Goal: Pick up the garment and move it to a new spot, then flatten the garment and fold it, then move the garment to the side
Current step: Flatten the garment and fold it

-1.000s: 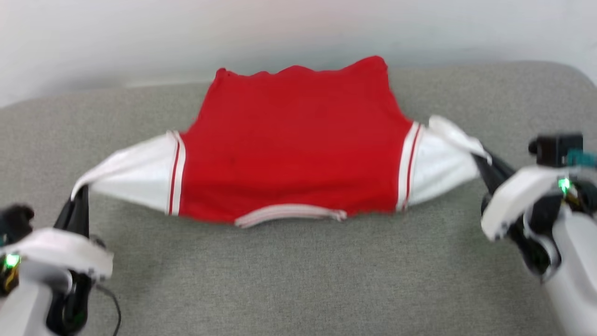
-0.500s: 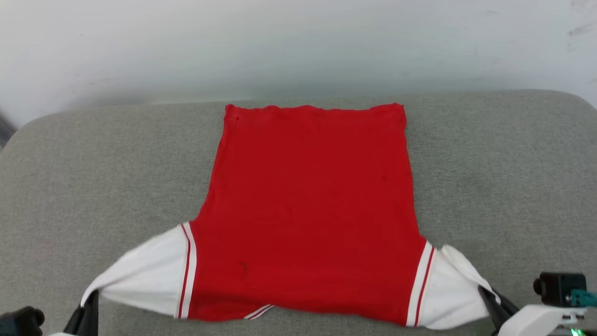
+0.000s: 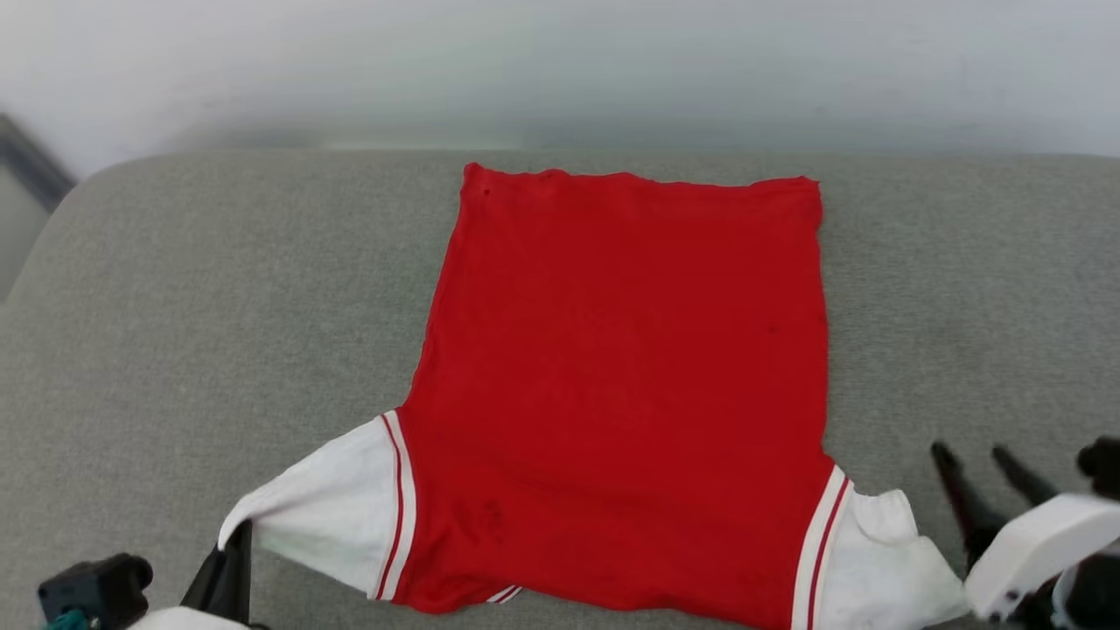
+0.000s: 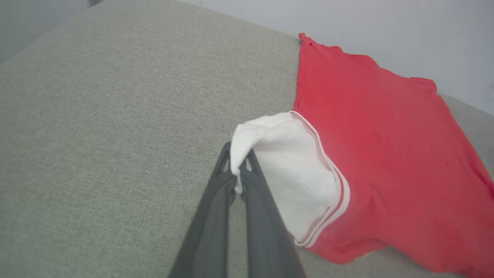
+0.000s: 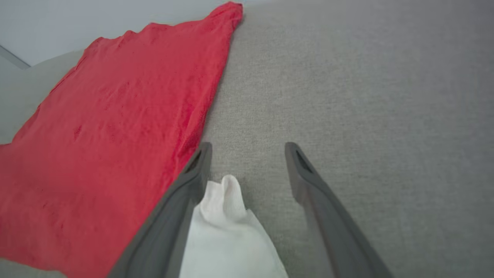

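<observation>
Left gripper (image 4: 236, 162) is pinched shut on the tip of the white left sleeve (image 4: 285, 162), seemingly holding it a little off the grey cushion (image 3: 219, 306). The right gripper (image 5: 247, 148) has its fingers spread and grips nothing, with the white right sleeve (image 5: 227, 231) lying loose and crumpled against one finger. Beyond them the garment (image 3: 621, 376) lies plain side up. Its red body is fairly smooth, and its hem (image 3: 643, 178) sits near the cushion's far edge. Flattening looks nearly done. To finish well, draw the left sleeve outward and low before letting go, so it settles flat. Then tidy the bunched right sleeve before any fold.
</observation>
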